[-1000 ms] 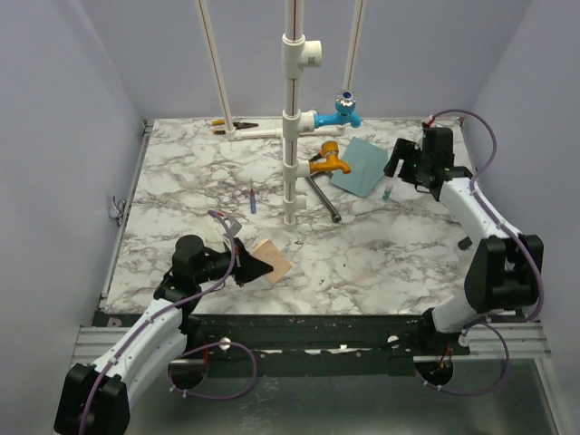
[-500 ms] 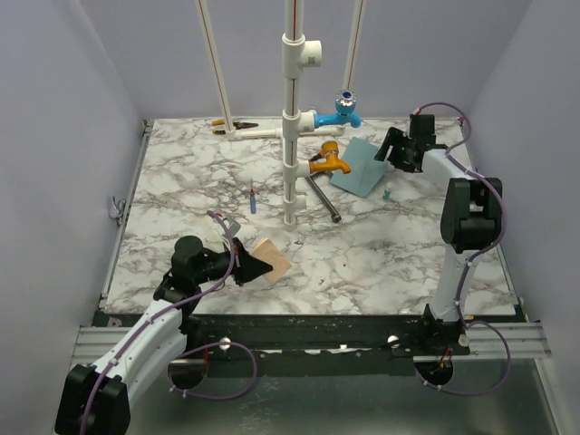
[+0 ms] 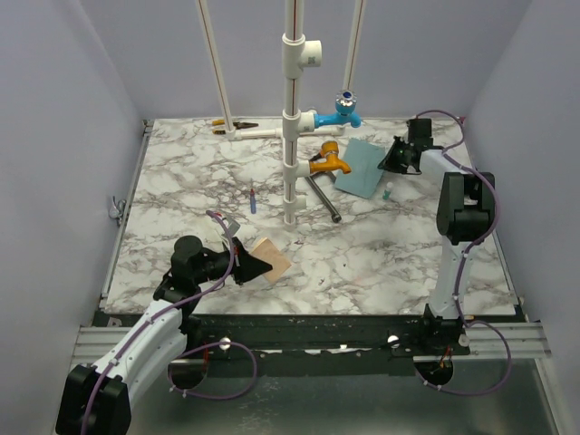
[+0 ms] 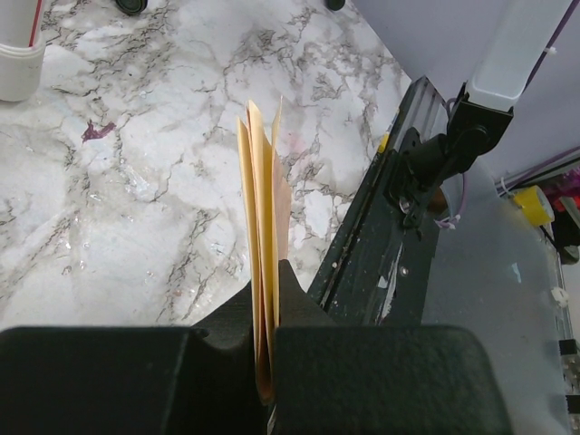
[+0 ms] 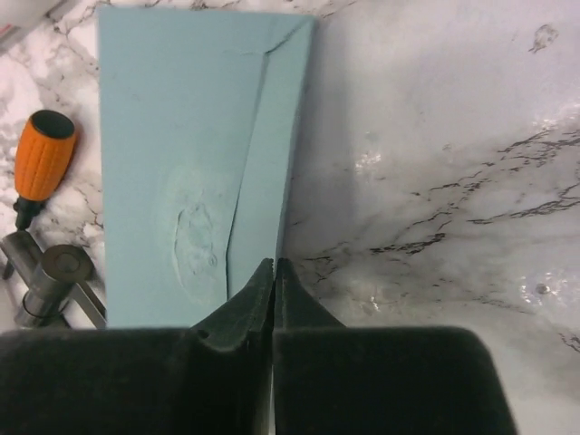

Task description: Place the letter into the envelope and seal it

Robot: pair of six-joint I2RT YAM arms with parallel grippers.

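**Right gripper [image 3: 391, 163] closes on the envelope [image 3: 361, 166]; the letter [image 3: 270, 258] waits in the left**

We see the tan letter held upright on its edge near the front left of the marble table [image 3: 181, 181]. It is clamped between the shut jaws of the left gripper [image 3: 249, 265], and neither has moved in the last second.

The teal envelope lies flat at the far right, well apart from the letter. Its flap crease faces up, and one corner sits just beside an orange-handled tap [image 3: 326, 161] on the white pipe stand [image 3: 292, 136].

The change is on the right. A second ago the right gripper hung by the envelope with its jaws wide apart. Now the arm has folded in closer and the jaws have come together at the envelope's near edge. In the wrist view they appear to pinch that edge, though we cannot see how much paper lies between them.

We judge that both papers are now in hand. The envelope is still closed and the two are far apart, so insertion has not yet begun.
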